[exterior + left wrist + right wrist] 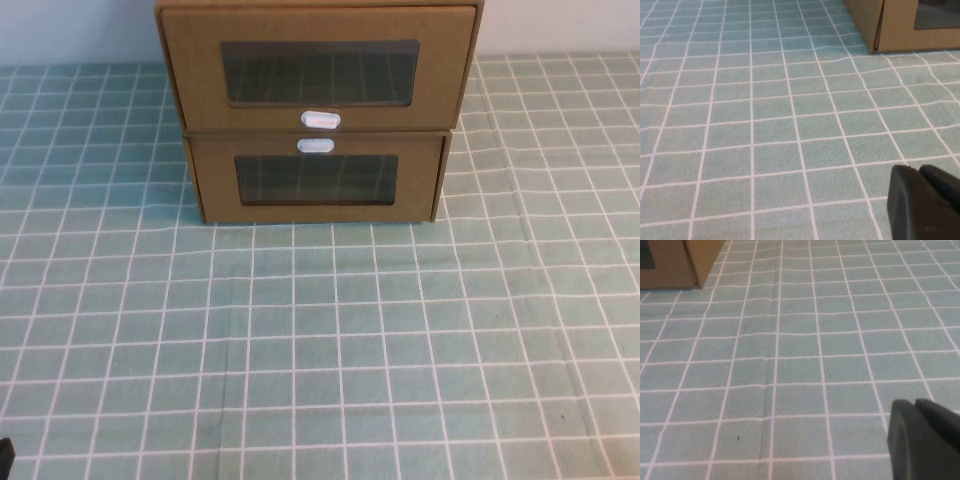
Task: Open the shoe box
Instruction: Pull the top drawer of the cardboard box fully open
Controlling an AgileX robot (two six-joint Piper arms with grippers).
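In the high view, two brown cardboard boxes stand stacked at the far middle of the green checked tablecloth (320, 350). The upper shoe box (318, 25) sits squarely on the lower shoe box (315, 212), and both front flaps are closed flat. Each flap has a dark window and a white pull tab (320, 120), the two tabs lying close together at the seam between the boxes. Only a small black sliver of a gripper reaches into this view, at the bottom-left corner. In the left wrist view, the left gripper (916, 171) hangs low over bare cloth, its black jaws pressed together on nothing, well apart from the lower box's corner (867, 22). In the right wrist view, the right gripper (914, 404) is likewise clenched and empty above the cloth, with the box's other corner (700, 257) far off.
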